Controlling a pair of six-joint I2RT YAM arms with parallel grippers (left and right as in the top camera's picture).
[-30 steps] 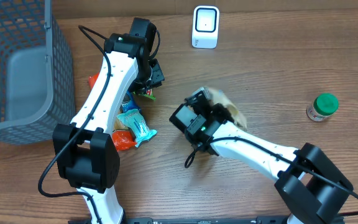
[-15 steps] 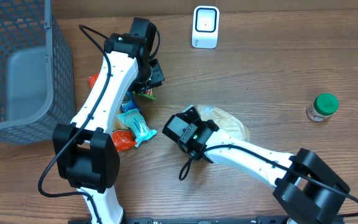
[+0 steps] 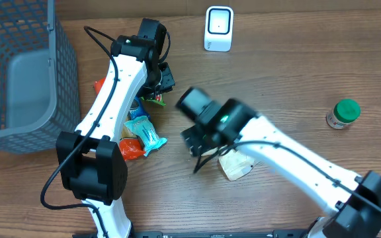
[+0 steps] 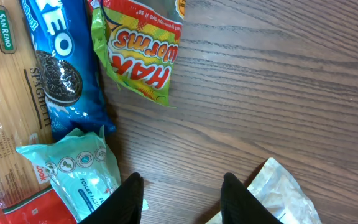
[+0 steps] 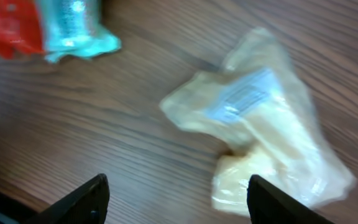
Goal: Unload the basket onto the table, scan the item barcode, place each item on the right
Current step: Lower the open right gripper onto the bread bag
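pasta pack point(image 4: 8, 134): SAN REMO, SPAGHETTI | blue pack point(image 4: 64, 74): REO | gummy bag point(image 4: 143, 53): Worms

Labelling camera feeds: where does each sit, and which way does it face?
Overhead: above the table, looking straight down; left arm, right arm, basket, scanner.
Left wrist: on left arm, facing down at Oreo pack and worms bag; its dark fingers at bottom edge.
Right wrist: on right arm, facing down at the pale bag; its fingers wide apart.
Shared: both wrist views catch the pale bag and teal packet.
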